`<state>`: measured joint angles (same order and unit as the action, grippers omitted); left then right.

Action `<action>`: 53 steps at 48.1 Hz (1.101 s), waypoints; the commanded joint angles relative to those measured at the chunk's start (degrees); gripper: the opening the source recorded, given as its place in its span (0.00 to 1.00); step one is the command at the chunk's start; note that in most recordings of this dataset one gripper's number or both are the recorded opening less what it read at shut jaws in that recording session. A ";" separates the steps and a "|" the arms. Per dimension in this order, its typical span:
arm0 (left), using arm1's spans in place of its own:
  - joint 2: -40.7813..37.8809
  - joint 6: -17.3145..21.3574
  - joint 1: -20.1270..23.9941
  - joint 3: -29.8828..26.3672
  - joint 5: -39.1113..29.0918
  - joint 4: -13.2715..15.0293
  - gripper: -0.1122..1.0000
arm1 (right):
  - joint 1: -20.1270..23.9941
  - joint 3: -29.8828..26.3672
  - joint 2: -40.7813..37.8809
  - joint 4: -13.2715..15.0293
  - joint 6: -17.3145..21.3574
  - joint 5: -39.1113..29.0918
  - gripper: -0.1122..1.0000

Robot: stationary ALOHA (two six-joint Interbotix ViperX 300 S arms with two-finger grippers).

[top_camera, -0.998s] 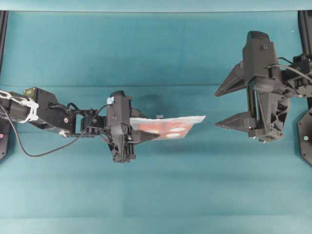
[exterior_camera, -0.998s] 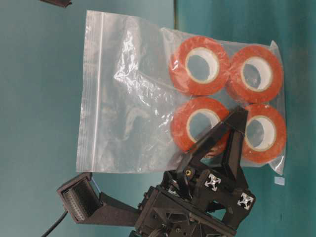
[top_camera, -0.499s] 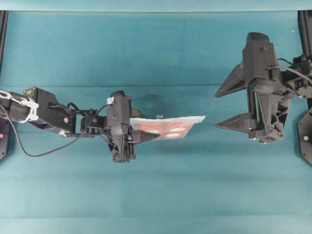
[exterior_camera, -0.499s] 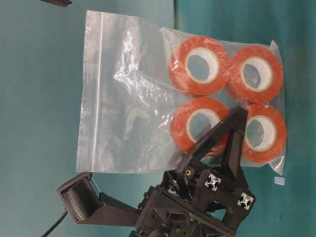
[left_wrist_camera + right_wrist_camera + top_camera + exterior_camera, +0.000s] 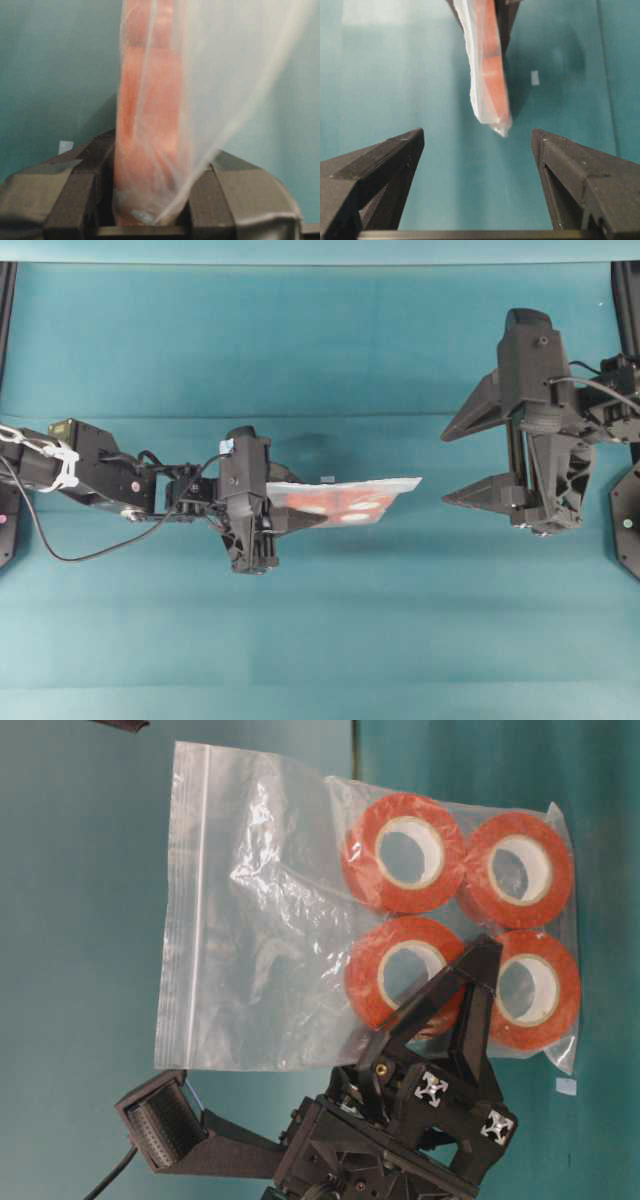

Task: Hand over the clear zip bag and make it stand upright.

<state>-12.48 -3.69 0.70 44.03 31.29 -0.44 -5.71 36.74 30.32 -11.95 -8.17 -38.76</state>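
The clear zip bag (image 5: 345,498) hangs edge-on in the air over the table middle, with orange tape rolls (image 5: 405,850) showing through it. Its zip strip (image 5: 192,900) is at the end away from the rolls. My left gripper (image 5: 272,508) is shut on the bag's roll end; in the left wrist view the bag (image 5: 150,125) sits pinched between the fingers (image 5: 80,200). My right gripper (image 5: 447,467) is wide open and empty, a little to the right of the bag's free end. In the right wrist view the bag (image 5: 487,65) hangs ahead of the open gripper (image 5: 477,137).
The teal table (image 5: 320,630) lies below both arms. A small white scrap (image 5: 535,77) lies on it near the bag. Black frame posts (image 5: 626,290) stand at the side edges.
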 commanded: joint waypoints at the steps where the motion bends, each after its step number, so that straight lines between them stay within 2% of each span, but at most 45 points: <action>1: 0.62 0.09 -0.09 -0.18 0.18 -0.09 0.32 | 0.18 -0.53 0.62 -0.18 0.35 0.35 0.91; 40: 0.62 0.09 -0.09 -0.18 0.18 -0.09 0.32 | 0.97 -0.35 0.70 -0.18 0.44 1.41 0.91; 53: 0.62 0.09 0.00 -0.35 -1.76 -0.09 0.32 | 0.97 -0.35 0.62 -0.18 0.44 1.23 0.91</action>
<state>-12.48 -3.69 0.70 44.03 29.71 -0.44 -4.83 37.00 30.32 -11.95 -8.17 -37.79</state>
